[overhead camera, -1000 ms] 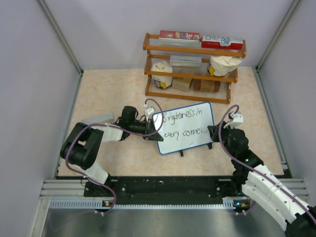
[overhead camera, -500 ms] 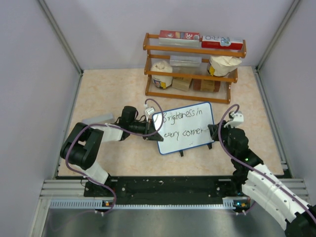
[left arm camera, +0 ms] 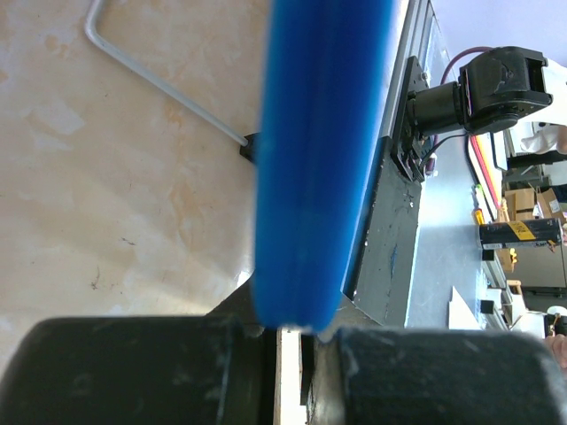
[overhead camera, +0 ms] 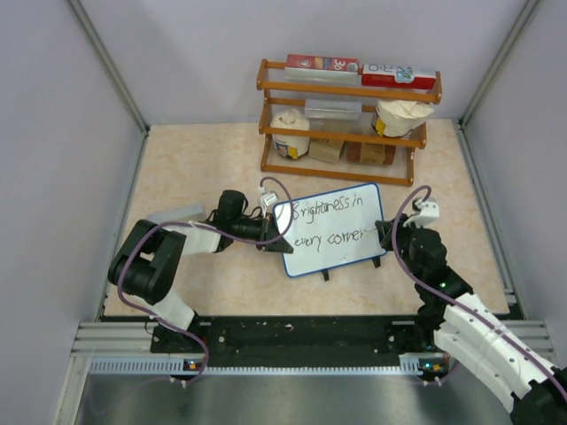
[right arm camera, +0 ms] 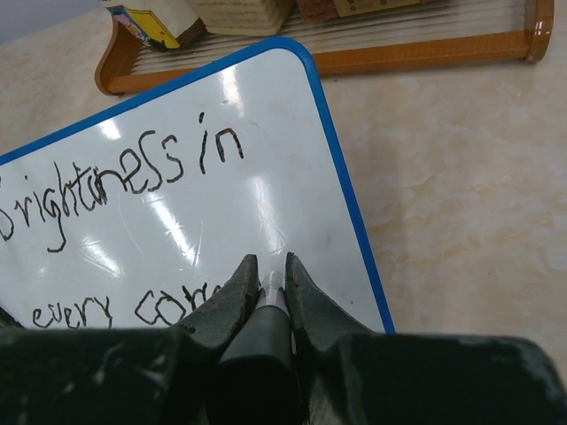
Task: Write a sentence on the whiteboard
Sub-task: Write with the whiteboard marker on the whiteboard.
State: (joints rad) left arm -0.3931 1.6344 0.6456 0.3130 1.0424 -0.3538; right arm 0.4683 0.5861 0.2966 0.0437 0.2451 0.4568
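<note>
The left gripper (overhead camera: 266, 241) is clamped on the left blue rim of the one whiteboard (overhead camera: 345, 257), which is propped at a tilt mid-table between the two grippers. The right gripper (right arm camera: 270, 273) pinches a single dark marker (right arm camera: 259, 341), its tip at the board's right part. The sentence (overhead camera: 329, 210) runs in two black handwritten lines, "Brightness in every corner". Behind stands one wooden rack (overhead camera: 339, 91) holding boxes (overhead camera: 322, 64) and bags (overhead camera: 400, 115).

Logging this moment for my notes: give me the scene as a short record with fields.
whiteboard: blue rim, left edge gripped by left gripper
sentence: two black handwritten lines, "Brightness in every corner"
right gripper: shut on marker, tip at the board below "in"
background: wooden rack with packages, behind the board
</note>
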